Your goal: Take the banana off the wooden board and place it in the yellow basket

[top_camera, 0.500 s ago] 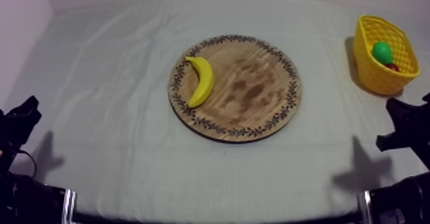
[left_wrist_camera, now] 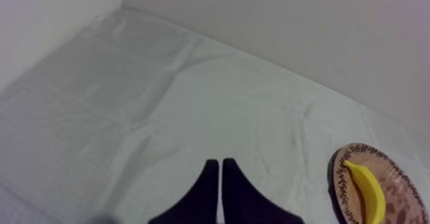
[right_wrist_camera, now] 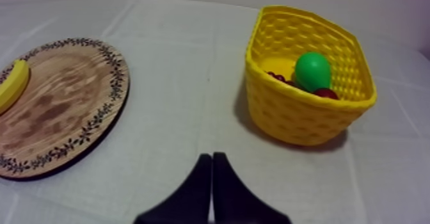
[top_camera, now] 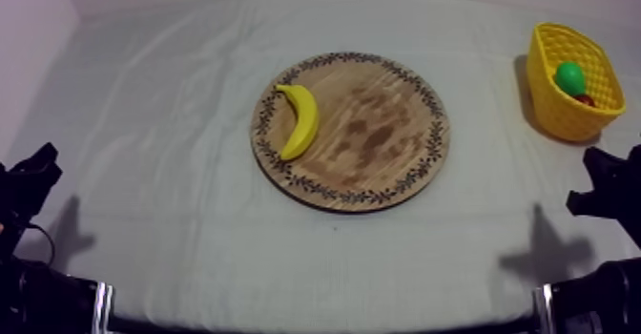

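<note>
While the left gripper [left_wrist_camera: 220, 164] and right gripper [right_wrist_camera: 212, 156] sit low, each clenched on nothing, the yellow toy banana [top_camera: 300, 118] lies on the round patterned-rim wooden board [top_camera: 382, 137], at its left side, long axis far-to-near, seemingly nearer the left gripper, with the yellow lattice basket [top_camera: 568, 118] far right.

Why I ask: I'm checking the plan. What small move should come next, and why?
Probably swing the right end effector, shut on nothing, toward the banana. The banana lies untouched on the left part of the wooden board, and the yellow basket stands on that arm's side, so it seems best placed for the drop.
</note>
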